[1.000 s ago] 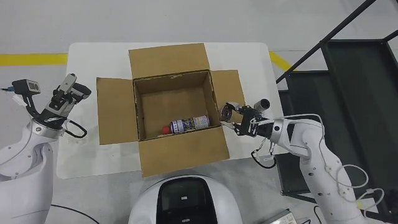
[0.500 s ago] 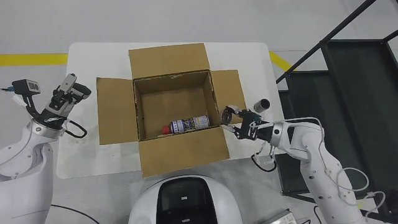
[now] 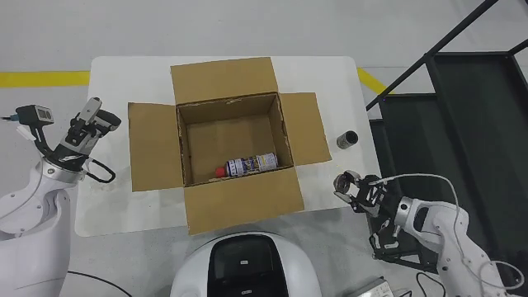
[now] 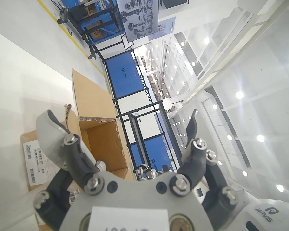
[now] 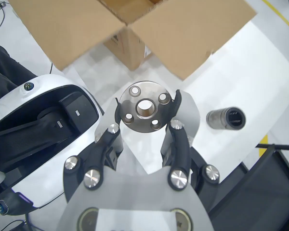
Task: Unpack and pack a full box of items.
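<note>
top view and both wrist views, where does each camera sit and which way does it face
Top view: above the arms, looking straight down at the table, open box and bottle inside; both arms show, left gripper and right gripper.
Left wrist view: on the left wrist, facing across the box toward the ceiling; its open fingers show.
Right wrist view: on the right wrist, looking down at the table corner; its gripper holds a metal disc.
Shared: top and right wrist views both show the cylinder beside the box.
</note>
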